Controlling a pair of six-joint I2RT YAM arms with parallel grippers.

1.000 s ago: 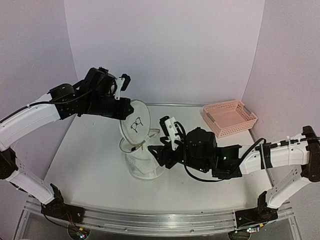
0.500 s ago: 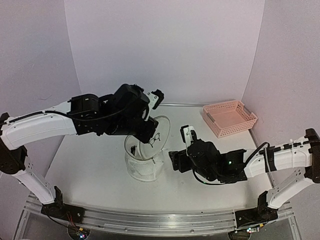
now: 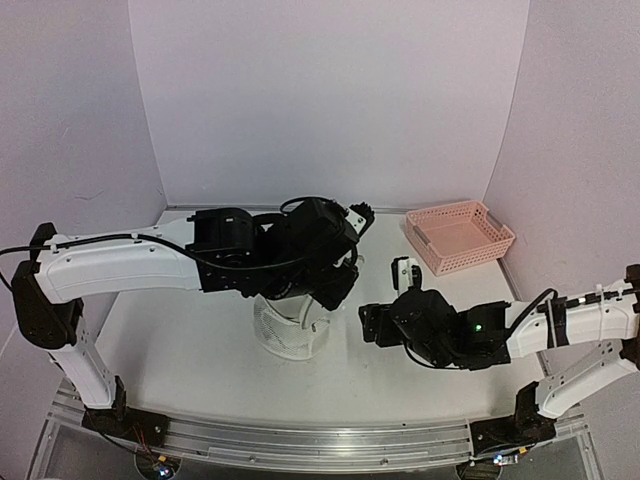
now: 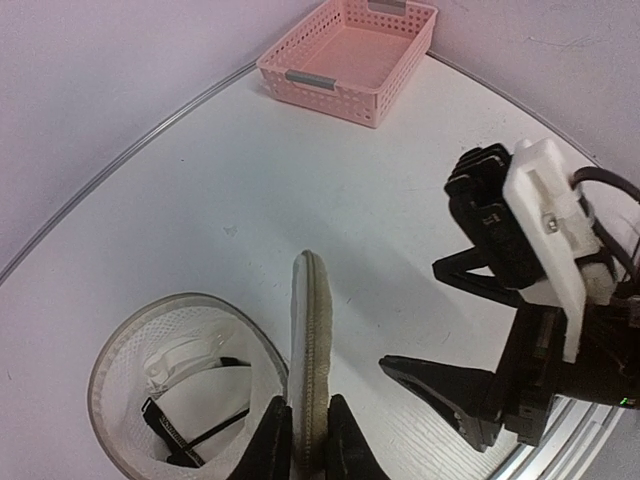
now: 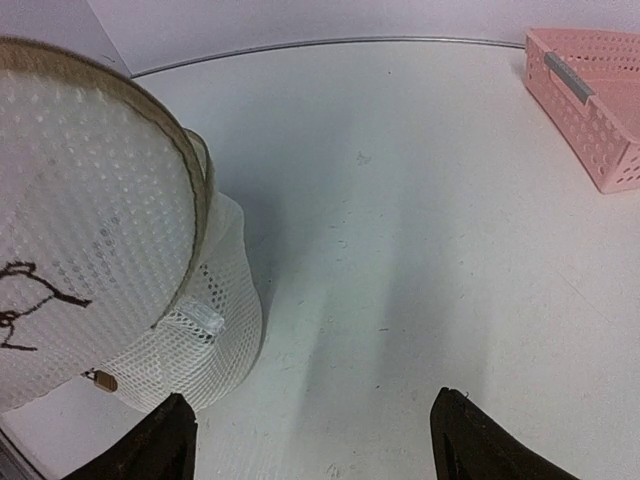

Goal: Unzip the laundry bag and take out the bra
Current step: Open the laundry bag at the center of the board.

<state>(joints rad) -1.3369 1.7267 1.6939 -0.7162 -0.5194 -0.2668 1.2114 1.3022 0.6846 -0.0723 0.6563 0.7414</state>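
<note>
The laundry bag [image 4: 120,375] stands unzipped on the table, its round mesh body [image 3: 285,330] open upward. Inside lies the bra [image 4: 180,365], white fabric with thin black straps. My left gripper [image 4: 306,402] is shut on the rim of the bag's lid [image 4: 310,330], which stands on edge to the right of the body. In the right wrist view the lid [image 5: 90,230] shows its black drawing, with the mesh body [image 5: 215,320] below it. My right gripper [image 5: 312,400] is open and empty over bare table, a little right of the bag [image 3: 368,325].
A pink lattice basket [image 3: 460,235] sits at the back right, empty [image 4: 350,55]. The left arm reaches across the middle of the table above the bag. White walls close in the back and sides.
The left arm swung the lid from above the bag over to its right side. The right gripper let go of the bag, drew back to the right and opened wider.
</note>
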